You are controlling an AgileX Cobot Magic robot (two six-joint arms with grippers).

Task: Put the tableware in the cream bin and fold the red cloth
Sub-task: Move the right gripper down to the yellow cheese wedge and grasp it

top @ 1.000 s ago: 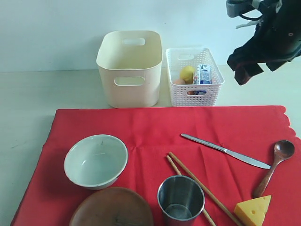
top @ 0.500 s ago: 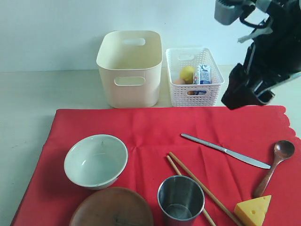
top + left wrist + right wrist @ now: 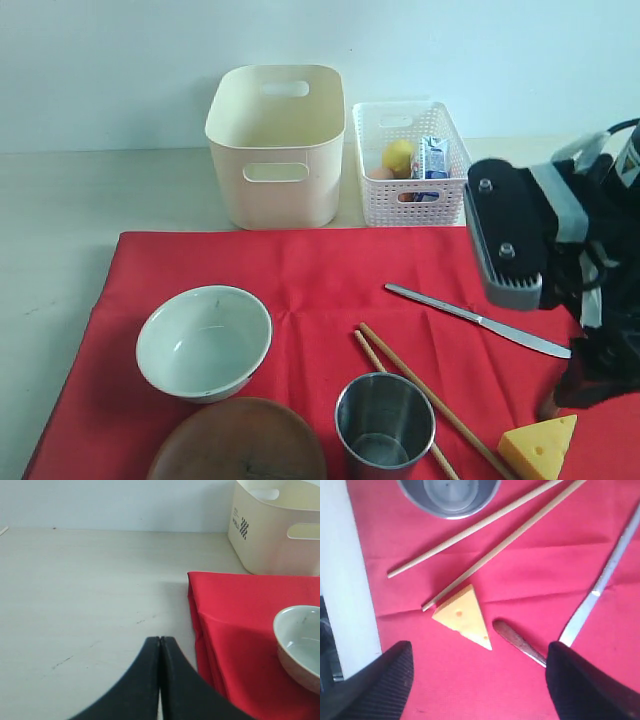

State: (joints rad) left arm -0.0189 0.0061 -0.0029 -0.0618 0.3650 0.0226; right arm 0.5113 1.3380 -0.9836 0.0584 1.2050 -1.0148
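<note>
The red cloth (image 3: 300, 270) lies flat with a pale bowl (image 3: 203, 342), wooden plate (image 3: 240, 440), steel cup (image 3: 384, 420), chopsticks (image 3: 420, 390) and knife (image 3: 470, 318) on it. Behind it stands the cream bin (image 3: 275, 145), with nothing showing inside. My right arm (image 3: 520, 235) hangs over the cloth's right end and hides the spoon there. In the right wrist view my right gripper (image 3: 480, 680) is open well above the cloth, with the spoon handle (image 3: 520, 642) between the cheese (image 3: 462, 615) and knife (image 3: 600, 585). My left gripper (image 3: 160, 639) is shut and empty over bare table beside the cloth's left edge (image 3: 200, 625).
A white perforated basket (image 3: 455, 185) right of the cream bin holds a lemon (image 3: 398, 155) and a blue carton (image 3: 432, 158). The cheese wedge (image 3: 538, 445) lies at the cloth's front right. Bare pale table (image 3: 90, 590) stretches left of the cloth.
My right arm has come down from the upper right to well above the cloth's right end, now covering the spoon in the exterior view. Its jaws stay open.
</note>
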